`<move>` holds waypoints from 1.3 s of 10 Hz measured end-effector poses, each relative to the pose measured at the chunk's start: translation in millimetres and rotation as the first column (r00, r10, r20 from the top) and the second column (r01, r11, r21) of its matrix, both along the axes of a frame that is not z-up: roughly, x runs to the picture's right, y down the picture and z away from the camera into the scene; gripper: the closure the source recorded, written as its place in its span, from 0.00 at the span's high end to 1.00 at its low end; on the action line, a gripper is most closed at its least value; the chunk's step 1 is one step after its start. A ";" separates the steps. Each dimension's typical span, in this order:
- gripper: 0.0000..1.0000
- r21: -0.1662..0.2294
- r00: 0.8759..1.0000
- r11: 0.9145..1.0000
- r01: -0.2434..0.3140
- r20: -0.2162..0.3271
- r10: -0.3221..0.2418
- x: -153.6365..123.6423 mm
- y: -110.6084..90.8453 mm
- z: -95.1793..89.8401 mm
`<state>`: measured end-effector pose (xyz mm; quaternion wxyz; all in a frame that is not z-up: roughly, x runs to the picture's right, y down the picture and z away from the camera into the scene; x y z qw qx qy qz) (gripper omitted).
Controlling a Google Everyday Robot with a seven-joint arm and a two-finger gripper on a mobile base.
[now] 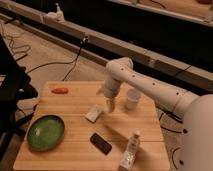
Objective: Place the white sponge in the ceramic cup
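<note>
Gripper (111,104) low over table (75,150), nothing held, wide open.
White sponge (94,113) flat at its 8 o'clock, long axis toward 2 o'clock; ceramic cup (132,98) upright at 3.

Dim room, pale floor (42,56) with black cables (76,59), long grey ledge (100,44) behind a wooden table (75,150).

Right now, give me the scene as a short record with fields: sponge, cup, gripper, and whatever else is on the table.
white sponge: lying flat on the wooden table, not in the cup
ceramic cup: upright, right of the sponge, apart from it
gripper: pointing down, between sponge and cup
others: green bowl, black phone, clear bottle, small orange item
</note>
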<state>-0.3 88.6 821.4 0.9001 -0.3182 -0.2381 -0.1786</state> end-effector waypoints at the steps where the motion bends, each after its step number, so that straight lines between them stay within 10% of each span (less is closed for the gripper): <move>1: 0.78 -0.010 1.000 1.000 0.004 0.019 -0.003 -5.7 5.9 8.5; 9: 0.78 -0.146 0.984 0.989 0.008 0.180 0.019 -47.8 48.4 75.8; 13: 0.45 -0.171 0.985 0.985 0.025 0.171 0.004 -45.1 57.0 90.8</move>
